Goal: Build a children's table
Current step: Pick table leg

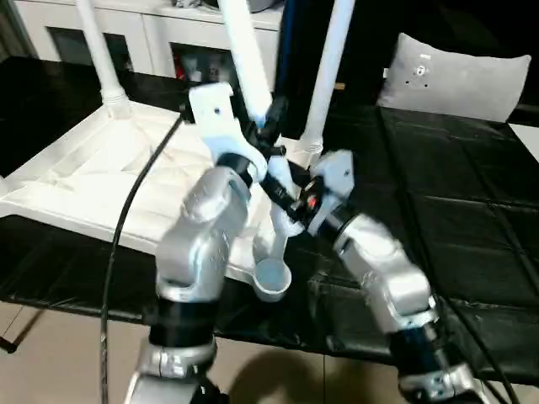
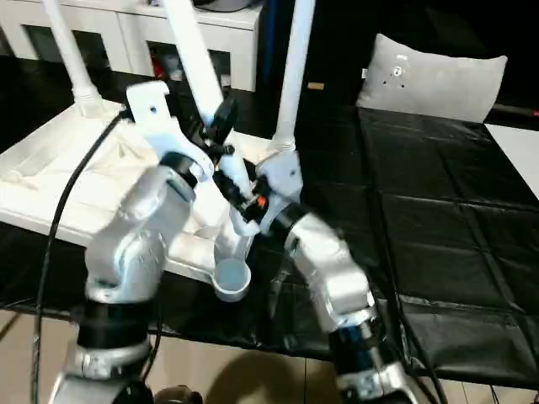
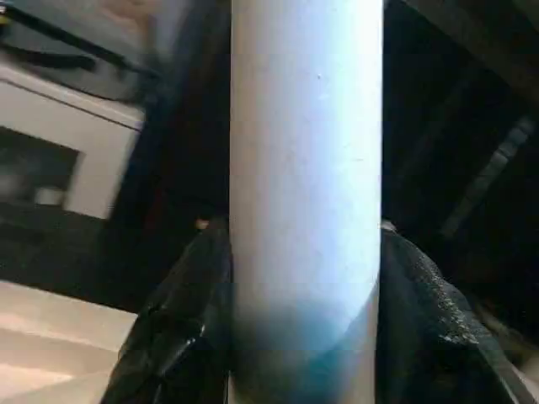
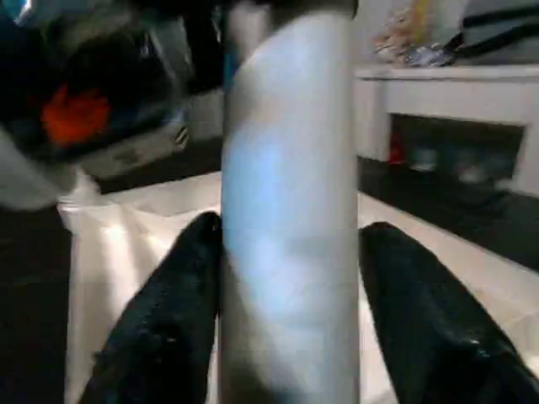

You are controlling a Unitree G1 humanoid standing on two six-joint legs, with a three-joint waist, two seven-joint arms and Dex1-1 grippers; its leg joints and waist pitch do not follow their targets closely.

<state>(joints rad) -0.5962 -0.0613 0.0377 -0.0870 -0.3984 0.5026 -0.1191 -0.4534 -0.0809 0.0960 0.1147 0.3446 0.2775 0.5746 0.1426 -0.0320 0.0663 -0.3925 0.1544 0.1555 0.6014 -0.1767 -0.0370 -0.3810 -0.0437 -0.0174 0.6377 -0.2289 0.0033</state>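
Note:
The white tabletop [image 1: 84, 177] lies underside up on a black table. Two white legs [image 1: 101, 50] [image 1: 327, 76] stand in its far corner sockets. A third leg [image 1: 251, 50] leans over the near right corner, its lower end just above the round socket [image 1: 272, 278]. My left gripper [image 1: 271, 126] is shut on this leg higher up; in the left wrist view both fingers [image 3: 189, 311] press against the tube [image 3: 307, 168]. My right gripper [image 1: 295, 204] straddles the same leg [image 4: 286, 210] lower down, jaws open, one finger [image 4: 421, 320] standing slightly off it.
A grey pillow [image 1: 459, 76] rests at the far right of the black table [image 1: 455, 210]. A white cabinet [image 1: 152, 34] stands behind the tabletop. A black cable [image 1: 126, 219] hangs along my left arm. The table's near edge runs just below the socket.

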